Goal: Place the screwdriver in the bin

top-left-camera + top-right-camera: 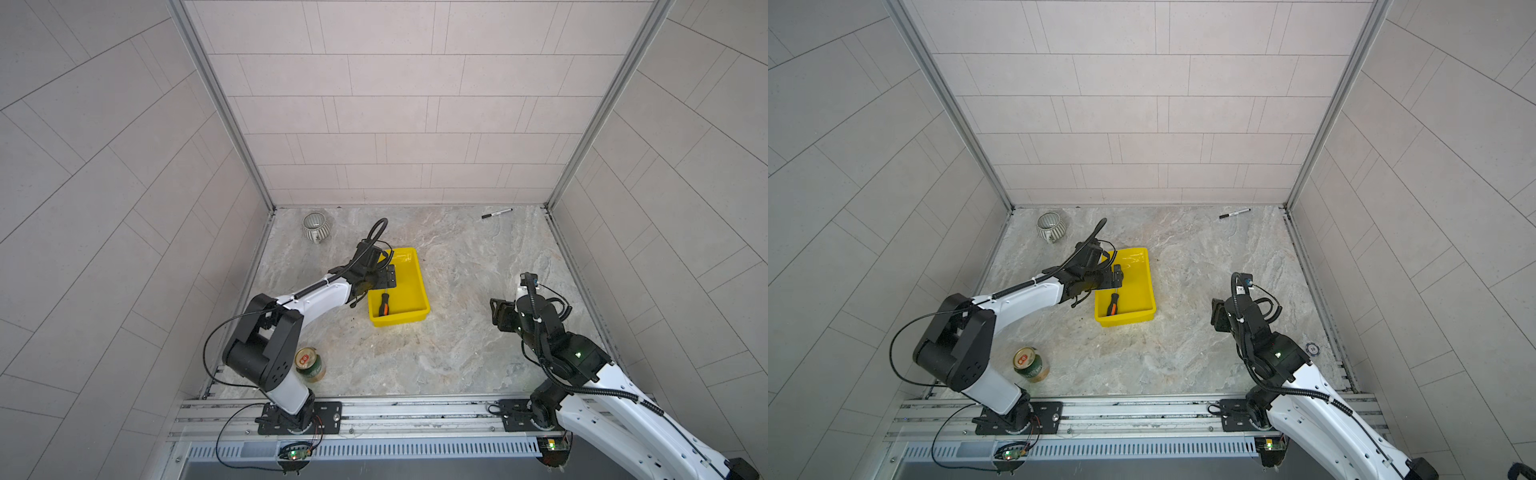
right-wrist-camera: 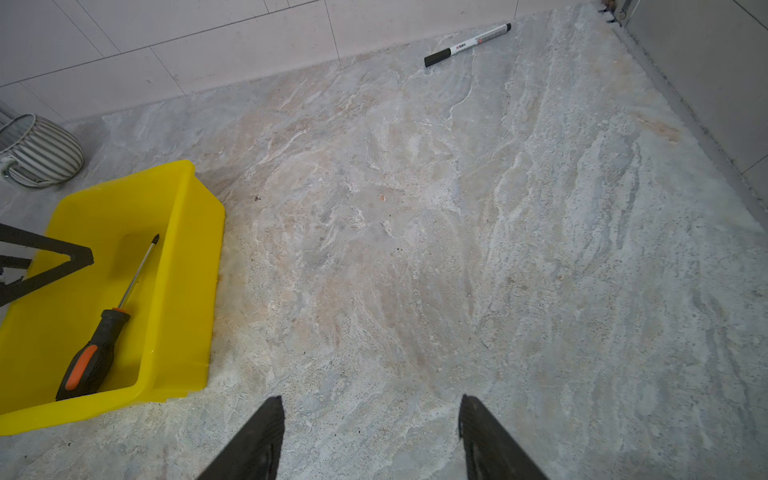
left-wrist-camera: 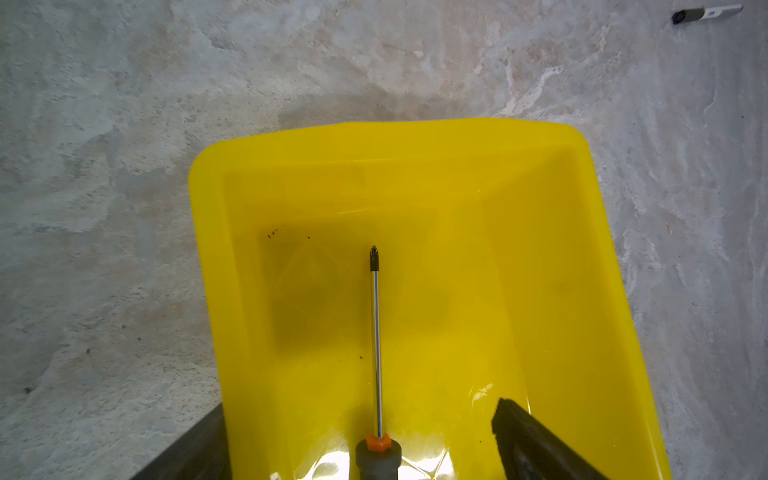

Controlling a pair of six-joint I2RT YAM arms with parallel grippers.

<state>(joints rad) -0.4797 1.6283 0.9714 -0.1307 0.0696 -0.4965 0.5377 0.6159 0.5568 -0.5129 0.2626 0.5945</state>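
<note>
So the marble surface (image 1: 457, 353) is carrying the yellow bin (image 1: 409, 286), and the left pincer (image 1: 388, 277) is hovering released over its far half. Screwdriver (image 1: 383, 304) is lying flat inside, just below it, running along the bin's length, tip pointing toward the back wall. Right pincer (image 2: 372, 436) is sitting spread, well apart.

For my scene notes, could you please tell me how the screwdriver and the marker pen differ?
The screwdriver lies inside the yellow bin; the marker pen lies on the bare table by the back wall. The screwdriver has a black-and-orange handle and metal shaft; the marker pen is white with a black cap. Both are slim and lying flat, ungripped.
</note>
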